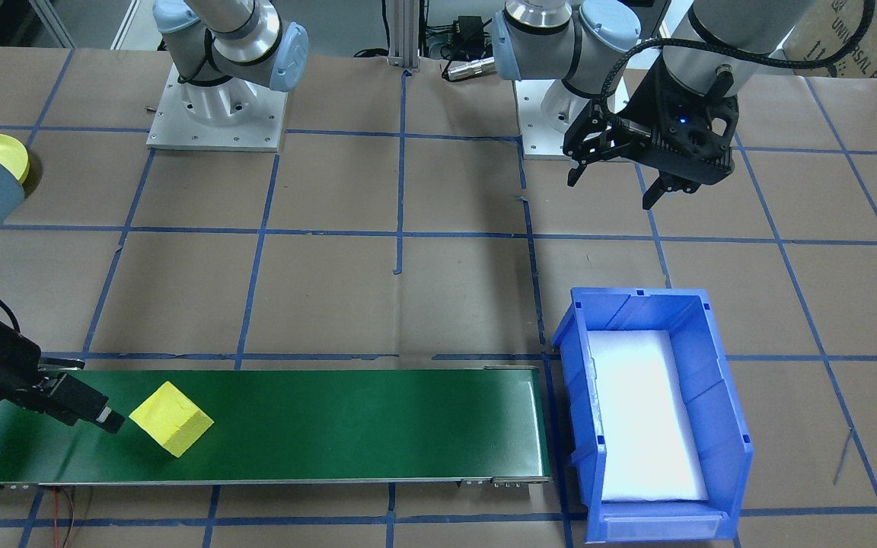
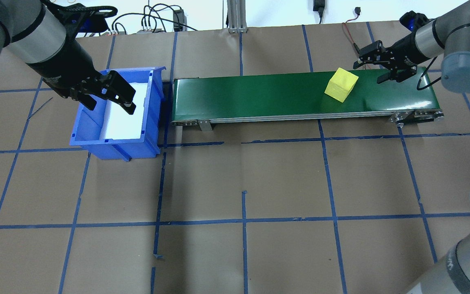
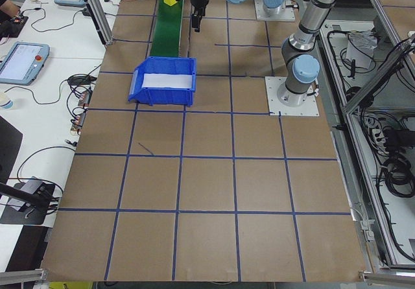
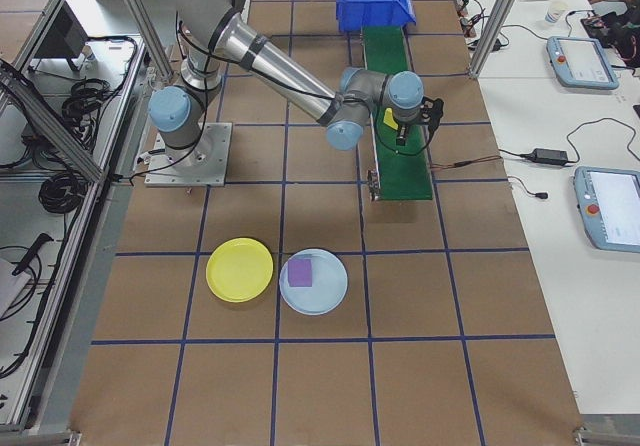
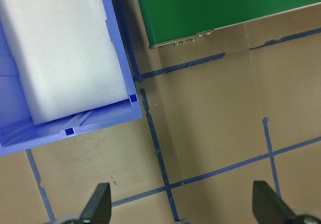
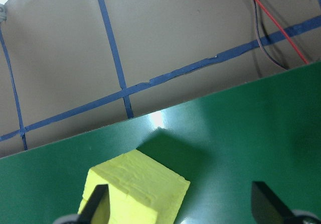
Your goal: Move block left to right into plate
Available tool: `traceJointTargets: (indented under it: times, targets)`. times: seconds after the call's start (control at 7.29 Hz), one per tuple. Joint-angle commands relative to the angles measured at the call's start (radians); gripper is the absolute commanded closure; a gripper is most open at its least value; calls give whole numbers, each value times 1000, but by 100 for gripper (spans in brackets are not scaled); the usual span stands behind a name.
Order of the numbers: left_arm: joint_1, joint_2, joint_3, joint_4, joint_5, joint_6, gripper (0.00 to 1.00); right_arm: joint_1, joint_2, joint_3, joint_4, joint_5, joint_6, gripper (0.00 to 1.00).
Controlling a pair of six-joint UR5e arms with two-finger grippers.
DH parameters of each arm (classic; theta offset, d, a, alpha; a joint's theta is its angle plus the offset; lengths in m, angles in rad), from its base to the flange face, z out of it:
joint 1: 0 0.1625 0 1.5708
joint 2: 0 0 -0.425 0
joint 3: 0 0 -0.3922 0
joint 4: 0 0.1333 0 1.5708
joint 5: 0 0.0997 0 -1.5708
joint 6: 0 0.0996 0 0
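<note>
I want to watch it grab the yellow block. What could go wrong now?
The block sits turned cornerwise on the green belt, so the open right hand beside it might pinch corners and let it slip or roll.

But it lies near the middle of the belt's width, so a small nudge shouldn't push it off.

The yellow plate is far away beside a blue plate, so it may land wrong.

Table [image 2: 259,179] surfaced in brown paper with a blue tape grid. Resting on it: a green conveyor belt [image 2: 259,96] under the right gripper [image 2: 386,65]; a blue bin [image 2: 114,141] below the left gripper [image 2: 108,96]; a yellow plate [image 4: 239,269] next to a pale blue plate [image 4: 314,282], both well apart from either gripper.
</note>
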Motion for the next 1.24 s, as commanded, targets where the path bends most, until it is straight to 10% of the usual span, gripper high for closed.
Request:
traceJointTargets:
  times: [0.0,0.96,1.1]
  targets:
    - [0,0,0,-1,0,0,0,2,13,-2,-2,3,30,0]
    - [8,9,0,2,12,-12,0,0,65,1,-83,-6,30,0]
    - [9,28,1,-3,19,-39,0,0,62,7,-82,-78,31,0]
